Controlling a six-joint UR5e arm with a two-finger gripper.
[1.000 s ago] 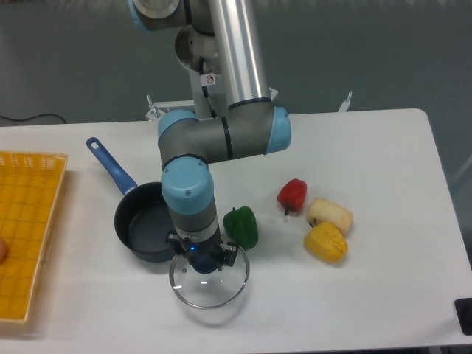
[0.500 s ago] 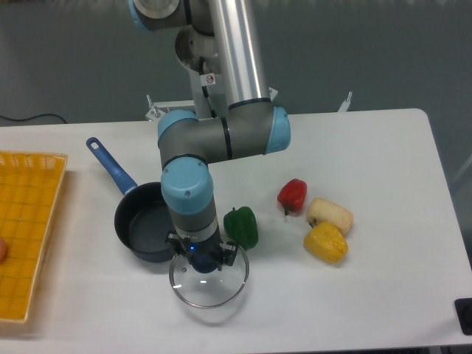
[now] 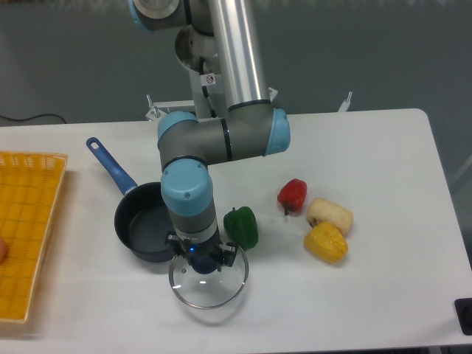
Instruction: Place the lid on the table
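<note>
The clear glass lid (image 3: 210, 286) with a thin metal rim lies low over the white table (image 3: 369, 287), in front of the saucepan. My gripper (image 3: 201, 263) points straight down over the lid's centre and leaves the dark knob in view. The fingers seem closed around the knob. I cannot tell whether the lid rests on the table or hangs just above it.
A dark saucepan (image 3: 144, 230) with a blue handle sits just left of the lid. A green pepper (image 3: 241, 226) lies near the lid's right side. A red pepper (image 3: 292, 195), a pale brown potato-like object and a yellow pepper (image 3: 325, 243) lie to the right. A yellow mesh tray (image 3: 26, 236) is at the left edge.
</note>
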